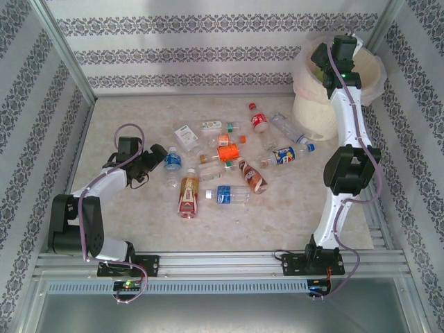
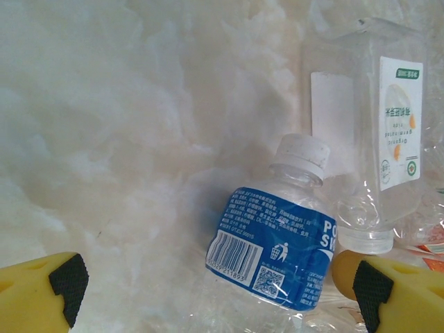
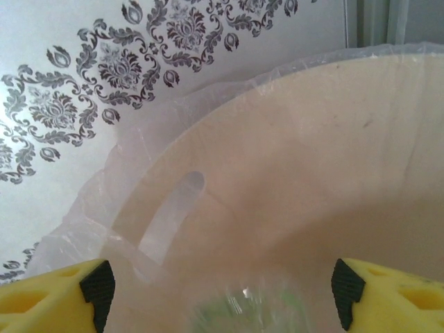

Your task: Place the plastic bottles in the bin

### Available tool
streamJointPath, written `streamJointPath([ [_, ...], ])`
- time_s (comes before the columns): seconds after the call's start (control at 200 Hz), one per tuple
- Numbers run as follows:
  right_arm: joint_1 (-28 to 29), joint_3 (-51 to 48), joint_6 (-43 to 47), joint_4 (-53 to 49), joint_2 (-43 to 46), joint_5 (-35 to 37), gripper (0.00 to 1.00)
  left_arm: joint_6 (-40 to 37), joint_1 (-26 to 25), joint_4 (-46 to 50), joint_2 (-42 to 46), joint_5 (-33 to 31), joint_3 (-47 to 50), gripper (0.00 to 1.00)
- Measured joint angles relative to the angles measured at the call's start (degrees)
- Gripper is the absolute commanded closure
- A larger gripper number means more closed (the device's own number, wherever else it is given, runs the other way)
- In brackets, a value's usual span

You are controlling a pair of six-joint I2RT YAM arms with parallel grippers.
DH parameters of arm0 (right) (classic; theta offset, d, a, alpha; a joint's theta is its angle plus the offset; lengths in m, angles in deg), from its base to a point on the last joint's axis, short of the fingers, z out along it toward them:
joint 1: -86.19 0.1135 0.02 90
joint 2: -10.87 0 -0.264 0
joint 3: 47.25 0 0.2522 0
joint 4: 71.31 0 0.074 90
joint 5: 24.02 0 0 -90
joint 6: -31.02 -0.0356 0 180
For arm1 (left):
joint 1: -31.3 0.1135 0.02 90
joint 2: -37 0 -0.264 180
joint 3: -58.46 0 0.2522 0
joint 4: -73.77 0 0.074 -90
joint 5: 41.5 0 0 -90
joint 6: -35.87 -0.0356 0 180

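Several plastic bottles lie scattered mid-table, among them a red-labelled one (image 1: 189, 195) and a blue-labelled one (image 1: 225, 195). My left gripper (image 1: 158, 156) is open and low over the table. Its fingers straddle a crushed blue-labelled bottle with a white cap (image 2: 277, 250), lying nearer the right finger (image 2: 368, 291). The same bottle (image 1: 173, 161) sits at the cluster's left edge. My right gripper (image 1: 333, 59) hangs open over the cream-white bin (image 1: 312, 114). A blurred green-labelled bottle (image 3: 243, 312) shows loose between and below its fingers, inside the lined bin (image 3: 312, 159).
A clear square bottle with a white and green label (image 2: 388, 125) lies just beyond the blue-labelled one. Patterned walls close in the table on three sides. The bin stands in the far right corner. Bare marble-look tabletop (image 1: 125, 118) spreads left of the bottles.
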Motion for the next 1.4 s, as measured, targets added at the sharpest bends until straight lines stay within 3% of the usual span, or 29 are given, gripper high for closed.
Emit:
streamJointPath([
  [0.15, 0.0, -3.0, 2.0, 0.0, 3.5, -1.2, 0.02, 0.0, 0.0, 0.5, 0.2, -0.1, 0.0, 0.0],
  [0.365, 0.4, -9.9, 5.4, 0.9, 12.9, -6.3, 0.02, 0.6, 0.0, 6.3, 1.5, -3.2, -0.2, 0.0],
  [0.615, 3.9, -28.7, 7.4, 6.2, 29.5, -12.2, 0.02, 0.3, 0.0, 15.3, 5.6, -8.8, -1.1, 0.0],
  [0.884, 12.5, -48.7, 6.8, 10.8, 43.3, -13.5, 0.02, -1.0, -0.7, 18.4, 10.3, -7.8, -1.1, 0.0],
  [1.059, 16.7, -60.4, 5.1, 14.2, 50.3, -13.5, 0.02, -2.6, -8.4, 23.9, 13.6, -9.5, -1.1, 0.0],
  [1.239, 17.0, -71.2, 1.2, 17.0, 54.3, -13.3, 0.02, -3.1, -18.0, 26.6, 19.0, -11.4, 0.0, 0.0],
  [1.399, 17.0, -76.0, -1.2, 17.2, 54.5, -12.0, 0.02, -3.0, -26.6, 26.4, 17.4, -12.4, 1.1, 0.0],
])
